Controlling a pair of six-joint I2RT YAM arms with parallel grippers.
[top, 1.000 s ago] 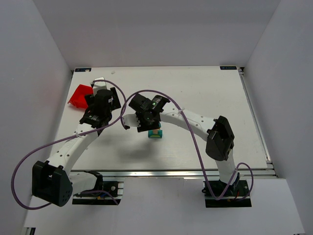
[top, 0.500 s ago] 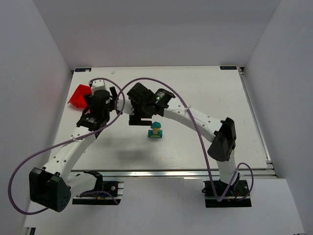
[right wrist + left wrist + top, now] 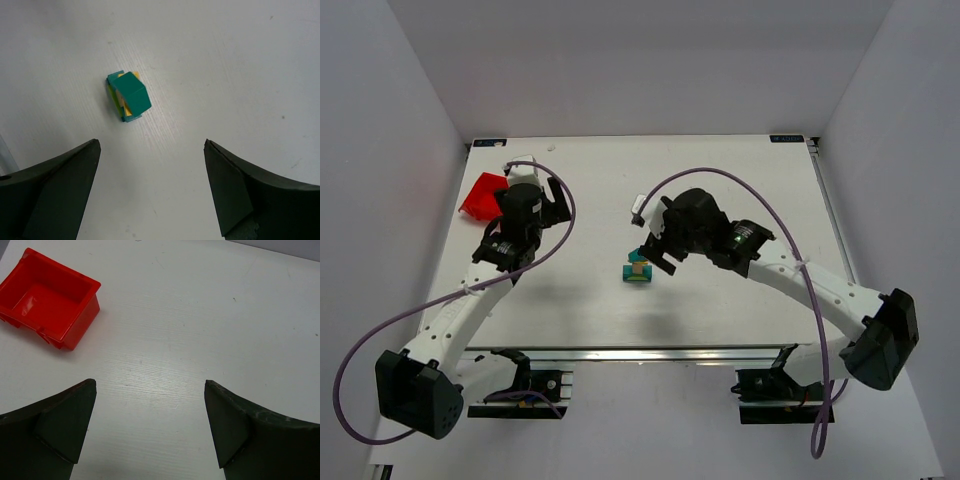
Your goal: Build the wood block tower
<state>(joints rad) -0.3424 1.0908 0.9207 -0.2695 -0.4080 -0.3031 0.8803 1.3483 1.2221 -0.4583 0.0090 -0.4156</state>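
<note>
On table, centre: wood block tower, upright, teal block topmost
Right gripper: spread, empty; tower just ahead, slightly left of its gap; nearer arm
Left gripper: spread, empty; faces red bin, well apart from tower

The table is white and matt, with a fine linear grain and a few small scuffs. At far left, the red bin is moulded plastic, glossy, with a pale highlight on its floor. The wood block tower is made of painted blocks, teal and yellow, the paint flat and even. The fingers of the left gripper and right gripper are dark, matt and faintly scuffed at the edges. The arm links are smooth white shells with black housings, and the cables have smooth purple sheathing.
</note>
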